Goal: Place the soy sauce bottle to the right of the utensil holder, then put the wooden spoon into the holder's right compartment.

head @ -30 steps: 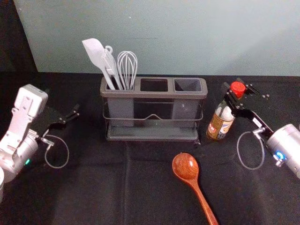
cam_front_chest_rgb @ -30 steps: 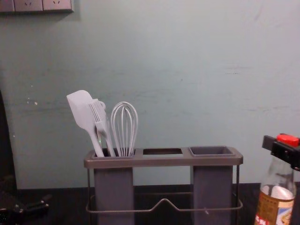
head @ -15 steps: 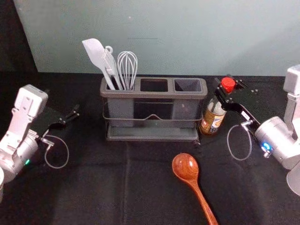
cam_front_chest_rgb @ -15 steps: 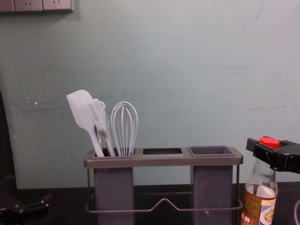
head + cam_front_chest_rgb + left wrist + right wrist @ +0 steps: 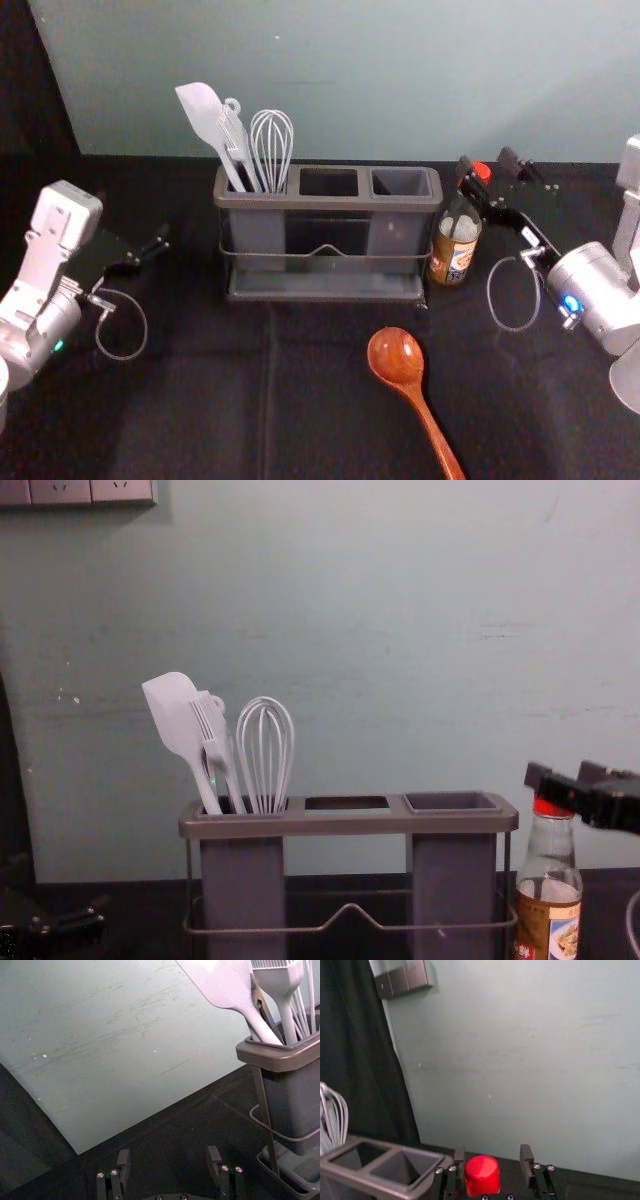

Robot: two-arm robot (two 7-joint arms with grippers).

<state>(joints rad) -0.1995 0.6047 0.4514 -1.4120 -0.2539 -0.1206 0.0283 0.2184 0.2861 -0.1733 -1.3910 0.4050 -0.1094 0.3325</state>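
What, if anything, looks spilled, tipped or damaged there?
Nothing stands out: the soy sauce bottle stands upright, capped, right of the utensil holder; the visible part of the wooden spoon looks undamaged; I see no spill.

soy sauce bottle (image 5: 455,252): nearer holder (image 5: 330,201) | right fingers (image 5: 473,188): opened

Possibly a lab: robot arms (image 5: 595,290), black cloth (image 5: 190,400), bare wall (image 5: 400,90).

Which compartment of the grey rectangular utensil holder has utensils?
The left compartment: tall white utensils stand in it; the middle compartment and right compartment hold none.
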